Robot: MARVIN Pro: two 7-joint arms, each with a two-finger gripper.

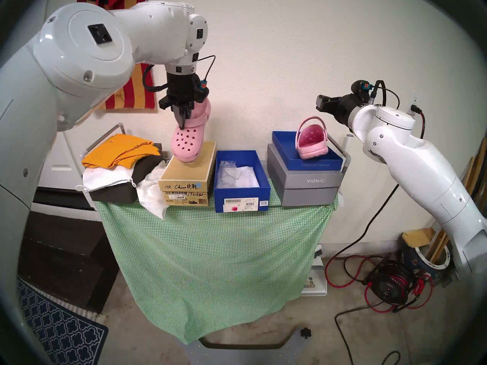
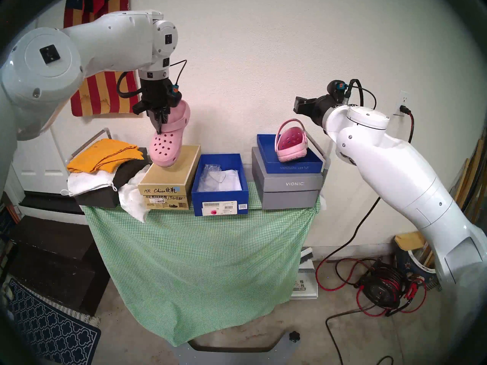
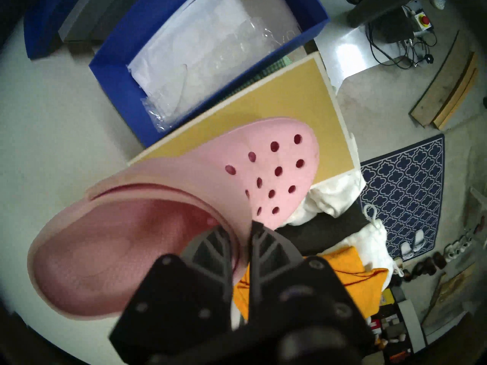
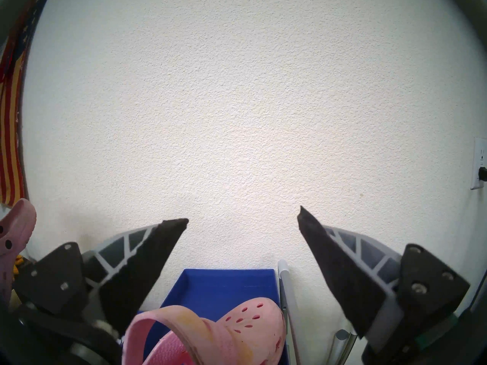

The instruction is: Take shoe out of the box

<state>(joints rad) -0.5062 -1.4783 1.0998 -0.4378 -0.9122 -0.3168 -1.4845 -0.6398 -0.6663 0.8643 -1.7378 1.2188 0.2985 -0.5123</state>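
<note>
while my left gripper (image 1: pixel 184 119) pinches the pink perforated foam clog (image 1: pixel 187 143) by its rim, toe at 6 o'clock over the gold cardboard box (image 1: pixel 188 169), i'd lower gently until the sole lies flat; my right gripper (image 4: pixel 243 222) gapes empty.

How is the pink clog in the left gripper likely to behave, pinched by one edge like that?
The pink clog hangs toe-down from the left gripper, so it probably weighs little. Its foam-like rim may flex under the pinch. Its toe seems near the gold box, so it could tip when released.
</note>
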